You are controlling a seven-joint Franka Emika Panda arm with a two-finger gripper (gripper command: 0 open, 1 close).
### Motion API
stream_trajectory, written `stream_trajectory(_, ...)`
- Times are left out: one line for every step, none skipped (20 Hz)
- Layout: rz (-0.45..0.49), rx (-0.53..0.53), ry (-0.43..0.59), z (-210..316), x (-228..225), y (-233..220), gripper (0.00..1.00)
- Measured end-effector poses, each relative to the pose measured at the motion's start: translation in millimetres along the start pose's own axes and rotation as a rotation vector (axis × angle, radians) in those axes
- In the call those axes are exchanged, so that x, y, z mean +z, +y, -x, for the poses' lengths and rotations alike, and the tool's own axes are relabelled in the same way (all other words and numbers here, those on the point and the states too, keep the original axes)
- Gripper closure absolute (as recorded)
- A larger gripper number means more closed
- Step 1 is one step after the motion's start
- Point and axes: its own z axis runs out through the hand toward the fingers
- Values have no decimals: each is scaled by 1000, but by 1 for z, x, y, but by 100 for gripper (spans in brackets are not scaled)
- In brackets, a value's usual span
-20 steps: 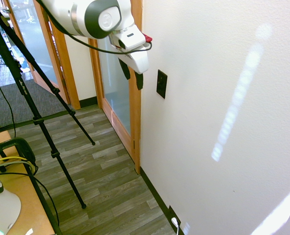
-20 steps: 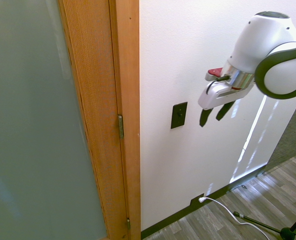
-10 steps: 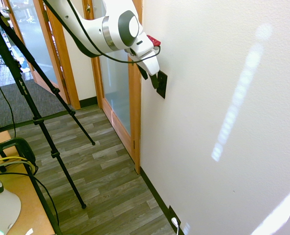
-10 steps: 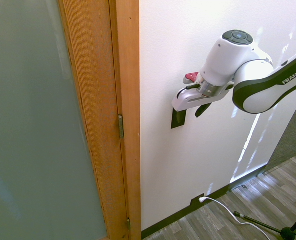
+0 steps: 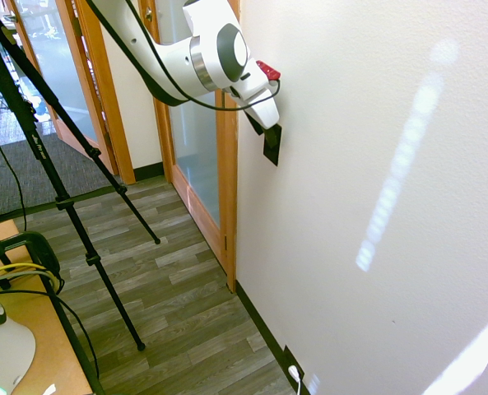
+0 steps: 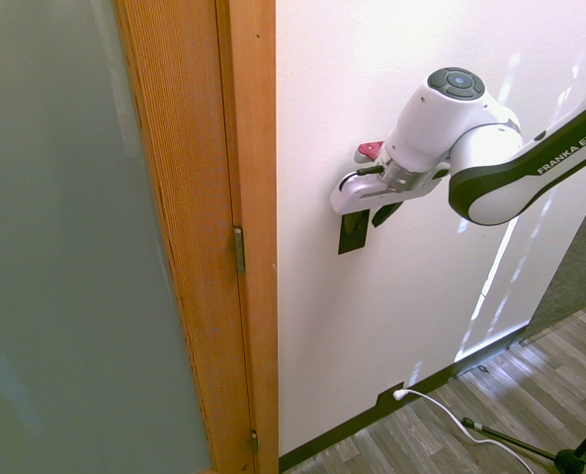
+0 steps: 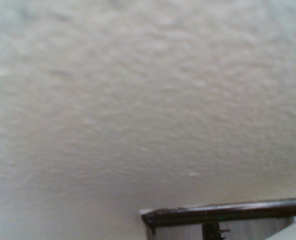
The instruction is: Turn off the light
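Observation:
The light itself is out of view. Its switch [image 5: 272, 150] is a small black upright plate on the white wall, just right of the wooden door frame. My gripper [image 5: 261, 125] is pressed up to the wall over the top half of that plate. In the second exterior view the lower part of the switch [image 6: 352, 237] shows below the gripper [image 6: 365, 216]. One dark fingertip [image 6: 382, 213] sits just right of the plate, and the other blends into the black plate. The fingers stand apart with nothing held. The wrist view is filled by textured wall from very close.
A wooden door frame [image 6: 243, 197] with frosted glass [image 6: 65, 247] borders the wall on one side. Low on the wall, a black outlet plate with a white plug [image 5: 294, 371] sits on the baseboard [image 7: 222, 210]. Grey plank floor [image 5: 169, 288] lies below.
The arm has swung in from about a hand's width off the wall until the gripper sits on the switch plate. The fingers have drawn slightly closer together.

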Motion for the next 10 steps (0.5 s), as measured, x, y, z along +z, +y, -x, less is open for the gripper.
stream_trajectory(-4, 2, 2, 1, -1, -2, 100)
stream_trajectory(-7, 3, 3, 1, -1, -3, 100)
stream_trajectory(-9, 3, 4, 1, -1, -5, 100)
stream_trajectory(-9, 3, 3, 2, -1, -5, 100)
stream_trajectory(-9, 4, 4, 2, -1, -5, 100)
stream_trajectory(-9, 4, 4, 2, -1, -5, 100)
stream_trajectory(-9, 4, 4, 1, -1, -5, 100)
stream_trajectory(-8, 5, 4, 1, 0, -5, 100)
stream_trajectory(-5, 6, 5, 0, 1, -4, 100)
stream_trajectory(-3, 7, 4, 0, 2, -4, 100)
